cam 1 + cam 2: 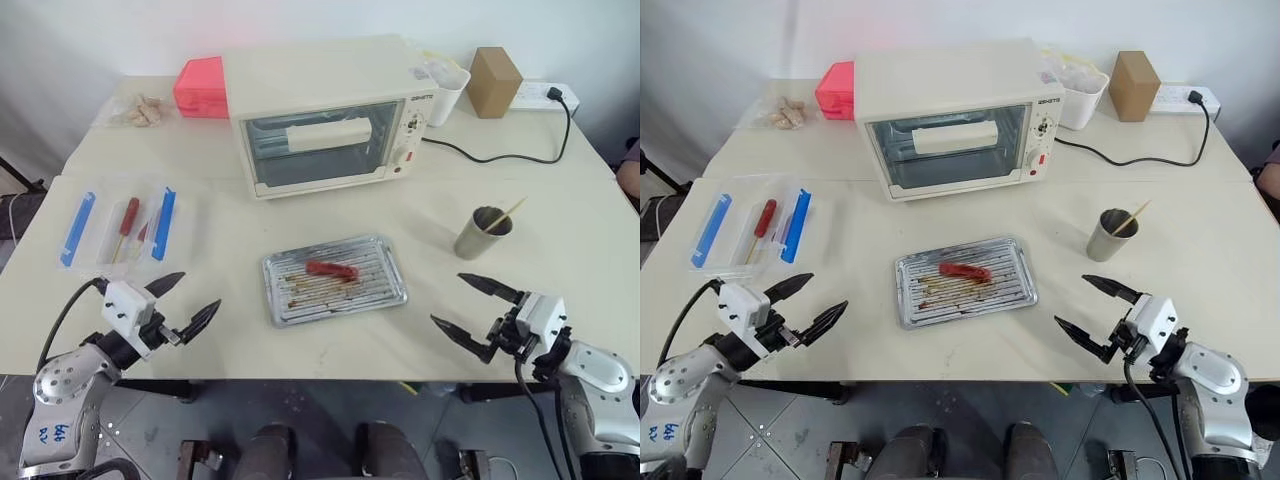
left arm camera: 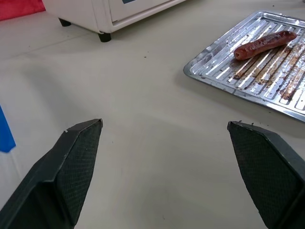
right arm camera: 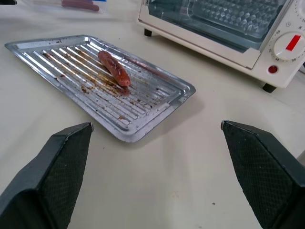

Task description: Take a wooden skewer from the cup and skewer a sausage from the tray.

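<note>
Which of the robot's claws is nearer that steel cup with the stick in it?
The right claw. It hovers open just in front of the cup, on the same side of the table. The left claw is far across, beyond the tray.

A cream toaster oven (image 1: 325, 120) stands mid-table, with a pink box (image 1: 202, 87) beside it and a cardboard box (image 1: 494, 81) behind.

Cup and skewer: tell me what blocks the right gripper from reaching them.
Nothing visible does. Bare table lies between the open right gripper and the cup; the skewer sticks out of its top.
</note>
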`<state>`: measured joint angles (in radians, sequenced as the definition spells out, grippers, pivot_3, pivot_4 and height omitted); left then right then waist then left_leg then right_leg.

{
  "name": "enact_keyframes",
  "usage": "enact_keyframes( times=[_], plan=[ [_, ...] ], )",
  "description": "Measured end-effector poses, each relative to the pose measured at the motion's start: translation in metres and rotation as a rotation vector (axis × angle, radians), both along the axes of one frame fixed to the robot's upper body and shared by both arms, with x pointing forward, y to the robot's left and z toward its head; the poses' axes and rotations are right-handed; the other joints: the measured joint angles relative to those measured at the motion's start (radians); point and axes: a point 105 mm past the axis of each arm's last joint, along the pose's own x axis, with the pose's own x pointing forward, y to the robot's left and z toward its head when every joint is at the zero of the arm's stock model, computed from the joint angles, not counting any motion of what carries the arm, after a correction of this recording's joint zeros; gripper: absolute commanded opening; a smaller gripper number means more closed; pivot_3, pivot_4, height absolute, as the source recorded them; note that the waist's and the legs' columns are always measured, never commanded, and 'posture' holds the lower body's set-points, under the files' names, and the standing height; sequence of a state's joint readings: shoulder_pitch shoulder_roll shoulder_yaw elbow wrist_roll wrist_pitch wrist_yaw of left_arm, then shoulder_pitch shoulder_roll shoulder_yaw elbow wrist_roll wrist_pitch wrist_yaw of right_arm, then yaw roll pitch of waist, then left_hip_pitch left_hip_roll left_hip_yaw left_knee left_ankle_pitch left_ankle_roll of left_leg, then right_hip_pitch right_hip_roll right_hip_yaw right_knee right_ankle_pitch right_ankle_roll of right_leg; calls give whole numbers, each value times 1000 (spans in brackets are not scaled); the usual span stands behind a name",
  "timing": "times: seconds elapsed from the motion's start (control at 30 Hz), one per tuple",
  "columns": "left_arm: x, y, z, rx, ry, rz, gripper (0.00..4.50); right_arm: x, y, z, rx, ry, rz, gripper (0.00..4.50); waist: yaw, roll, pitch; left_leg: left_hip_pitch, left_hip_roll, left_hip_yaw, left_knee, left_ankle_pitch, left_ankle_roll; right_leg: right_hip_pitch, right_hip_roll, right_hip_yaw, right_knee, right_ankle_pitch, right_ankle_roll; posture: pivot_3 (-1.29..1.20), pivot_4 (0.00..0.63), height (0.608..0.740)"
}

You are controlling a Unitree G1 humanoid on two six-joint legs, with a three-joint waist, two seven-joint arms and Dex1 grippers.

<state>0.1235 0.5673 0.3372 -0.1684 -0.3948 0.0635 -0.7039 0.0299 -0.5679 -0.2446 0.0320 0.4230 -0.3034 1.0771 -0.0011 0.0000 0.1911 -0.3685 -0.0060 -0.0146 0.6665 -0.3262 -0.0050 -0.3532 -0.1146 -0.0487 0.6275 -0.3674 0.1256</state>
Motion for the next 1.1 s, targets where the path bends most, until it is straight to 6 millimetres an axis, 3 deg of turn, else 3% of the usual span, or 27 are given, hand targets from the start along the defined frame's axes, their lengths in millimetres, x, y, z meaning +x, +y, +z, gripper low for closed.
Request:
enact_keyframes(
  times=[0.1, 0.2, 0.3, 0.43, 0.5, 0.67, 0.77, 0.97, 1.1],
  plan=[
    [3, -7, 4, -18, -1, -36, 4454, -1, -1, 3, 9, 4, 2, 4500, 1, 1, 0, 0, 0, 0, 0, 0, 0, 0, 0, 0, 0, 0, 0, 0, 150, 740],
    [6, -31, 23, -57, -18, -222, 4454, -2, -11, 24, -5, -37, -24, 4500, 15, 1, 0, -1, -1, -1, 2, 0, 0, 0, 0, 0, 0, 0, 0, 0, 150, 740],
    [7, -52, 42, -25, -43, -413, 4454, -7, -37, 43, -31, -81, -118, 4500, 25, 1, 0, -1, -1, -1, 2, 0, 0, 1, 1, -1, 0, 0, 0, 0, 150, 740],
    [11, -85, 64, -10, -84, -627, 4454, -20, -77, 50, -43, -78, -279, 4500, 26, 1, 0, -1, -2, 0, 1, 0, 1, 2, 2, -2, 0, 0, 0, 0, 150, 740],
    [12, -99, 72, -18, -91, -714, 4454, -30, -107, 48, -18, -63, -406, 4500, 22, 1, 0, -1, -2, 0, 1, 0, 1, 2, 2, -1, 0, 0, 1, 0, 150, 740],
    [11, -112, 72, -87, -72, -773, 4454, -36, -127, 41, 9, -23, -476, 4500, -5, 1, 0, 1, 0, 2, 0, 0, 1, 2, 4, 0, 1, 0, 1, 0, 150, 740],
    [9, -114, 69, -124, -31, -791, 4454, -24, -121, 50, 8, -4, -418, 4500, -14, 2, 1, 1, 0, 3, 1, 1, 2, 1, 4, 2, 1, 0, 1, 0, 150, 740],
    [10, -112, 68, -159, -32, -764, 4454, 25, -103, 116, -92, 101, -182, 4500, -22, 6, 2, 0, 0, 1, 2, 1, 2, 1, 2, 0, 0, 0, 1, 0, 150, 740],
    [10, -112, 68, -167, -36, -748, 4454, 62, -103, 139, -177, 202, -154, 4500, -23, 6, 3, -2, -2, 1, 2, 1, 3, 0, 2, 0, -2, 0, 1, 0, 150, 740]
  ],
)
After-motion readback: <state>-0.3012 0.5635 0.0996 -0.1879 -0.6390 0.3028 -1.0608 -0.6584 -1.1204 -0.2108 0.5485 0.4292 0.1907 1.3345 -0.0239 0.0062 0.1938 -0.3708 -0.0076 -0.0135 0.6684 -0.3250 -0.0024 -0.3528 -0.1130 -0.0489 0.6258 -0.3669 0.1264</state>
